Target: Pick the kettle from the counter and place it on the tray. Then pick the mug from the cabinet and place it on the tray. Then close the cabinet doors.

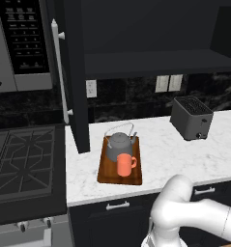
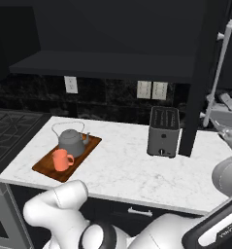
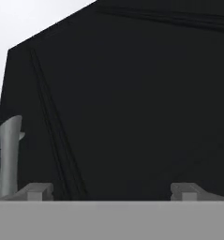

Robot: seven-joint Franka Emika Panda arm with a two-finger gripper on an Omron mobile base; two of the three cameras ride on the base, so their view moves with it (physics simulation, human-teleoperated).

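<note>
The dark grey kettle (image 1: pixel 120 143) (image 2: pixel 71 141) stands on the reddish-brown tray (image 1: pixel 107 171) (image 2: pixel 42 168) on the white counter (image 1: pixel 175 154) (image 2: pixel 122 165). In front of the kettle, the orange mug (image 1: pixel 124 164) (image 2: pixel 62 159) is on the tray too. The cabinet (image 1: pixel 155 62) (image 2: pixel 103 65) is open and its dark shelf is bare. Its left door (image 1: pixel 74 72) and right door (image 2: pixel 200 73) stand swung out. My gripper (image 3: pixel 113 190) is open and empty, facing the right door's dark panel (image 3: pixel 132 103), whose silver handle (image 3: pixel 9 154) (image 2: pixel 221 63) is beside it.
A boxy grey toaster (image 1: pixel 191 117) (image 2: pixel 163 131) sits on the counter right of the tray. The microwave (image 1: pixel 20 43) hangs over the gas stove (image 1: pixel 22 159) at the left. Wall outlets (image 2: pixel 152 90) line the black backsplash.
</note>
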